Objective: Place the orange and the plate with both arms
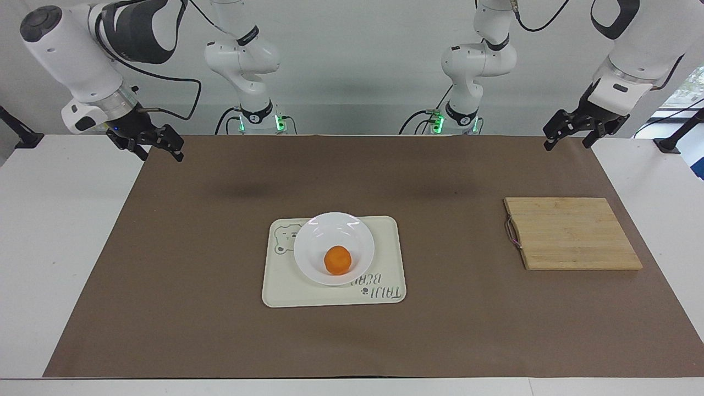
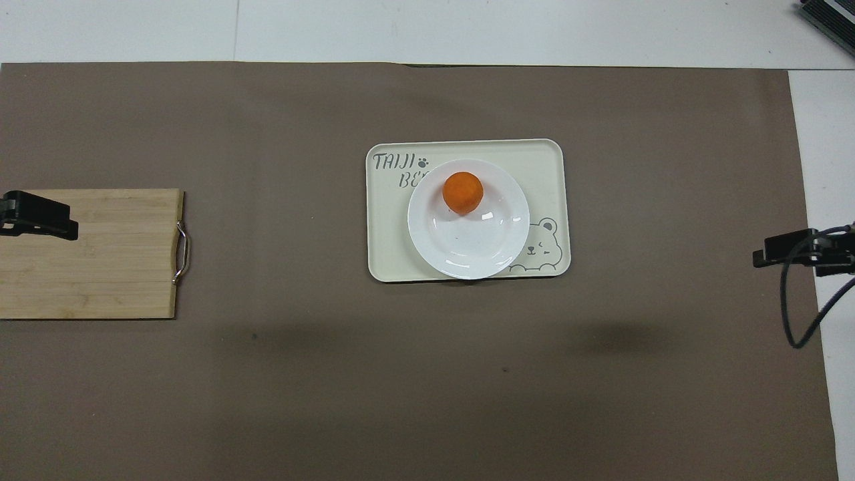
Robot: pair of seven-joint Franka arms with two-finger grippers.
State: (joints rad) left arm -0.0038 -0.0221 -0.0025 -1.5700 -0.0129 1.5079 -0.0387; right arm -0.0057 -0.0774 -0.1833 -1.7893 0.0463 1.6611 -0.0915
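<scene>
The orange (image 1: 337, 259) (image 2: 462, 192) lies in the white plate (image 1: 322, 236) (image 2: 471, 250), on the part of the dish farther from the robots. The plate rests on a cream bear tray (image 1: 388, 236) (image 2: 549, 160) in the middle of the brown mat. My right gripper (image 1: 163, 155) (image 2: 768, 254) hangs open and holds nothing over the mat's edge at the right arm's end, well clear of the tray. Up in the air at the left arm's end, my left gripper (image 1: 566, 146) (image 2: 63, 224) waits open and holds nothing.
A wooden cutting board (image 1: 572, 234) (image 2: 113, 267) with a metal handle lies flat toward the left arm's end. Two smaller white arms with green lights (image 1: 437, 121) stand at the robots' edge of the table.
</scene>
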